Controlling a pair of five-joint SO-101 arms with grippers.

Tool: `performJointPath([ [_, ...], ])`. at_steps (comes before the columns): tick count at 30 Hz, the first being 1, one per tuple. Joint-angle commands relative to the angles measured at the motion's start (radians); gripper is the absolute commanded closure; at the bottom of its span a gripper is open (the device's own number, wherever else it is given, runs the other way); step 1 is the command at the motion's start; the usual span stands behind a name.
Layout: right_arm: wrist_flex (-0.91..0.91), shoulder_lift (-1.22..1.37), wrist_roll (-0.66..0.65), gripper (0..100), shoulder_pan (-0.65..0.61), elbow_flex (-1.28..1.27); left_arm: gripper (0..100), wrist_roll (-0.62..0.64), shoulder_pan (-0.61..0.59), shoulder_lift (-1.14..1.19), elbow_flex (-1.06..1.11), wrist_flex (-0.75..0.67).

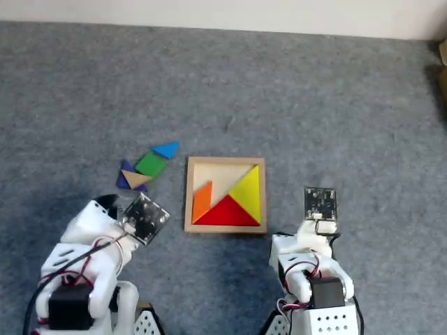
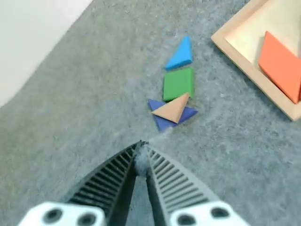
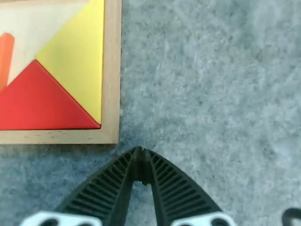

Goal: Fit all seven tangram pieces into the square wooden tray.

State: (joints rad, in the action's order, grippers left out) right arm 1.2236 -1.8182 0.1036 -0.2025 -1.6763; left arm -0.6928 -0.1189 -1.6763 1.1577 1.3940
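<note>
Three pieces lie in the tray: a red triangle, a yellow triangle and an orange piece; the tray's upper left part is bare wood. The other four lie in a row on the bench, near the tray's left side but apart from it: a blue triangle, a green square, and a tan triangle resting on a dark blue piece; that last one is partly covered, so its shape is hard to call.

The step in hand looks like a pick from that row by the left tool; it hangs over the bench near the tan triangle, jaws closed tip to tip and holding nothing. To do it well, the jaws should open wider than the piece before coming down; the tan triangle seems the sensible first choice, since it lies on top and lifting it frees the one below; grip across flat edges rather than a point, and lift straight so the neighbours are not dragged.

The right tool is likewise closed and empty, just off the tray's near right corner and apart from its rim.
</note>
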Motion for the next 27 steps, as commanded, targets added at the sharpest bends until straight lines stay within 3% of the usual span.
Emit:
performJointPath([
  [1, 0.007, -0.021, 0.008, 99.3, 0.004, -0.108, 99, -0.014, -0.013, 0.245, -0.133, 0.003],
  [8, 0.007, -0.021, 0.008, 99.3, 0.004, -0.108, 81, -0.008, -0.013, 0.677, -0.351, 0.003],
  [18, 0.007, -0.021, 0.008, 99.3, 0.004, -0.108, 81, -0.008, -0.007, 1.107, -0.506, -0.196],
  [27, 0.007, -0.021, 0.008, 99.3, 0.004, -0.108, 81, 0.037, -0.005, 1.438, -0.680, -0.267],
])
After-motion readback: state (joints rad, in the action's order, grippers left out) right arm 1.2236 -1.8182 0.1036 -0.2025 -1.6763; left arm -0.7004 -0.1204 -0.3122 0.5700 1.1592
